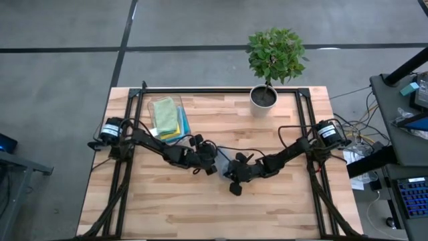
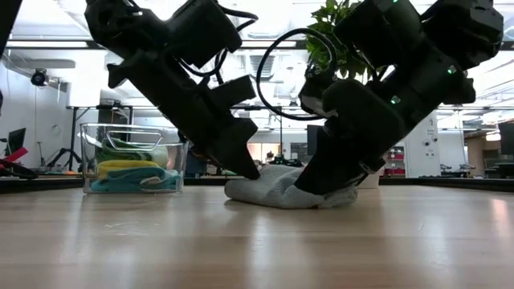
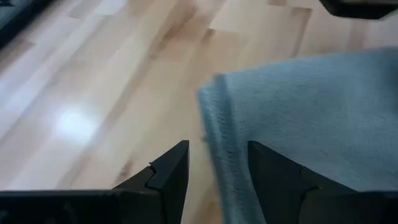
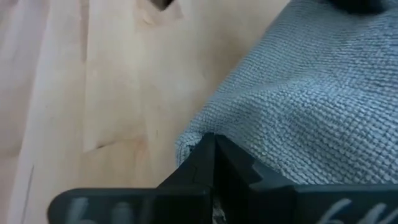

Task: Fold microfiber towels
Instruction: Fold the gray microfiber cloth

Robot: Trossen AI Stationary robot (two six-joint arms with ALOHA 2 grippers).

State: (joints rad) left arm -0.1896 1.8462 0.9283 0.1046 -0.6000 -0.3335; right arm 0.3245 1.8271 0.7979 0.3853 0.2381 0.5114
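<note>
Now the right jaws (image 4: 214, 155) pinch a corner of the grey towel (image 4: 311, 106) at the table's (image 1: 281, 207) middle; left jaws (image 3: 214, 171) straddle its edge, spread. Soft, light and limp, it is best taken by corners

My view past the table: grey concrete floor (image 1: 60, 27) crossed by dark seams, cluttered desk (image 1: 408, 100) at right, bright ceiling lights (image 2: 273, 12), distant office equipment.
</note>
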